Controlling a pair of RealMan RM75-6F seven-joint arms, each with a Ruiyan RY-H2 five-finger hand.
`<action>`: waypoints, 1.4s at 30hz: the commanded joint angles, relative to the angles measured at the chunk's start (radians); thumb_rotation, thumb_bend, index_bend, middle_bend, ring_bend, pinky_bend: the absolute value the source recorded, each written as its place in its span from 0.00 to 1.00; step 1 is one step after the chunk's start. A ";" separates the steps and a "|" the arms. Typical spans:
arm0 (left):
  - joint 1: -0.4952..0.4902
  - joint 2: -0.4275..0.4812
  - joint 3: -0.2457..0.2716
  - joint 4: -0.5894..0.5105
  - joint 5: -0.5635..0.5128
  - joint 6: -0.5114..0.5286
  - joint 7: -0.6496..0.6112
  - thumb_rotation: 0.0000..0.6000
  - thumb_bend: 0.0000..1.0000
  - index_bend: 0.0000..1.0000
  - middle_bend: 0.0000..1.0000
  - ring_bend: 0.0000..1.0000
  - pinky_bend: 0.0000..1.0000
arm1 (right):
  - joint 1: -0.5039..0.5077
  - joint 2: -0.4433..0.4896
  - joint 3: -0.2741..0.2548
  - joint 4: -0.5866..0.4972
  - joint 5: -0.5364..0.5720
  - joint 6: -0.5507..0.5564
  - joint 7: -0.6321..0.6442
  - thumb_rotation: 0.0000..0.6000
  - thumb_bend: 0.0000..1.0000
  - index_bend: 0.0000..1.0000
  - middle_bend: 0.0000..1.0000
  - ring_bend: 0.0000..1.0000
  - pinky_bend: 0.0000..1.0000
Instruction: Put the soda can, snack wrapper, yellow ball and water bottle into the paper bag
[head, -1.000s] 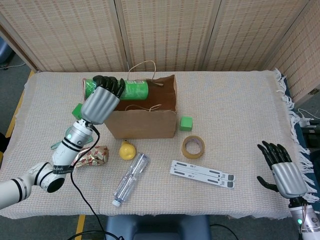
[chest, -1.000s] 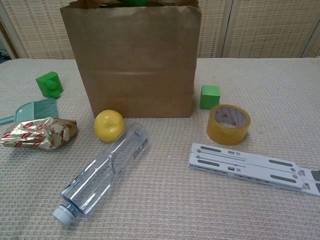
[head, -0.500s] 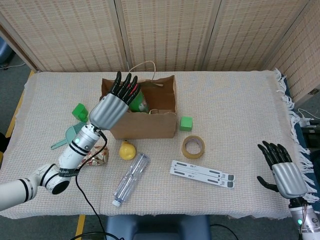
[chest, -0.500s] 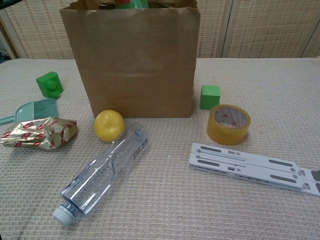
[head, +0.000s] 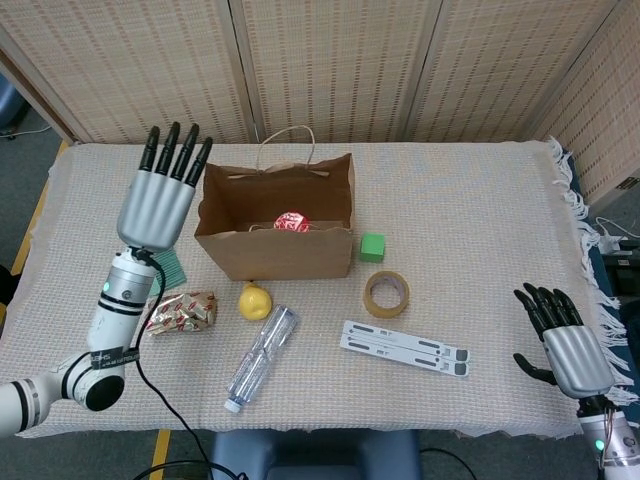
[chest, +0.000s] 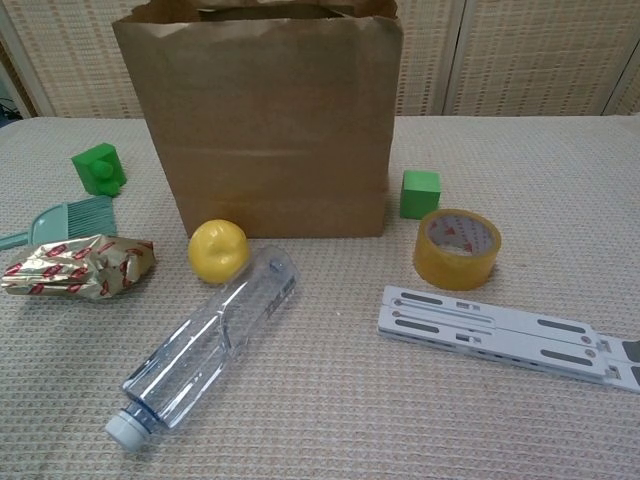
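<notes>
On table: 1 ball (chest: 218, 250) | 1 bottle (chest: 205, 350) | 1 wrapper (chest: 75, 266) | both hands' fingers spread, empty

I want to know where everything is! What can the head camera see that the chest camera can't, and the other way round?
Only the head view shows the left hand, the right hand and the soda can inside the paper bag. Only the chest view shows the teal brush and the green toy block clearly. Both show the bag, yellow ball, water bottle, snack wrapper, tape roll, green cube and white stand.
</notes>
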 joint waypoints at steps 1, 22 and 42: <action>0.123 0.106 -0.027 -0.103 -0.075 0.091 -0.119 1.00 0.46 0.07 0.00 0.00 0.17 | 0.000 0.000 -0.001 -0.002 0.000 -0.001 -0.001 1.00 0.13 0.00 0.00 0.00 0.00; 0.374 0.115 0.324 -0.168 0.047 -0.102 -0.367 1.00 0.33 0.00 0.00 0.00 0.08 | 0.008 -0.004 -0.003 -0.019 0.008 -0.024 -0.019 1.00 0.13 0.00 0.00 0.00 0.00; 0.223 -0.153 0.303 0.106 -0.227 -0.282 -0.182 1.00 0.33 0.00 0.00 0.00 0.06 | 0.010 0.009 -0.003 -0.027 0.023 -0.036 0.001 1.00 0.13 0.00 0.00 0.00 0.00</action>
